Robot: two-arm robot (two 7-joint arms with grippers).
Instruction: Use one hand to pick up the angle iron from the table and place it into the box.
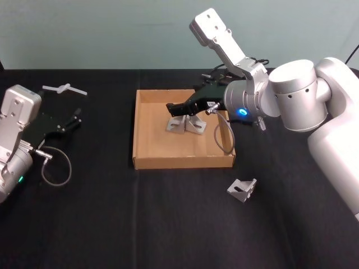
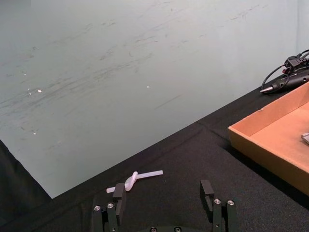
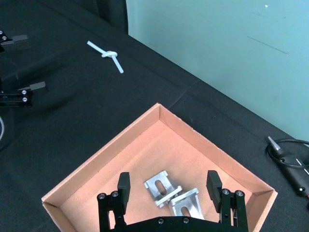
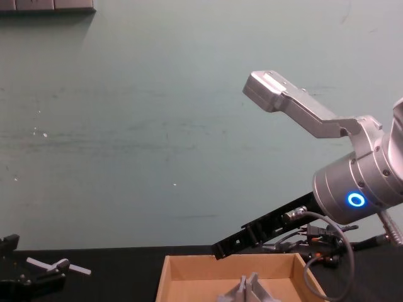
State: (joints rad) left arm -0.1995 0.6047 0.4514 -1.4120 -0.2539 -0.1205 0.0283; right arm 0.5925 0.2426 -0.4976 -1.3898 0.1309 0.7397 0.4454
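Black tabletop [image 1: 112, 224] carries a tan cardboard box [image 1: 146, 162] at its centre. Over the box's inside hangs the right gripper [image 3: 168, 180], fingers spread and empty. The left gripper [image 2: 163, 191] sits parked at far left, fingers also apart. Two angle irons [image 1: 185, 124] sit touching on the box floor below the right gripper. A third angle iron [image 1: 242, 189] lies on the tabletop near the box's near right corner.

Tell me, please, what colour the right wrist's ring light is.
Blue; the ring light shows best in the chest view.

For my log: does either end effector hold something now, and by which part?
Nothing. The right end effector hangs open over the box; the left end effector is open too.
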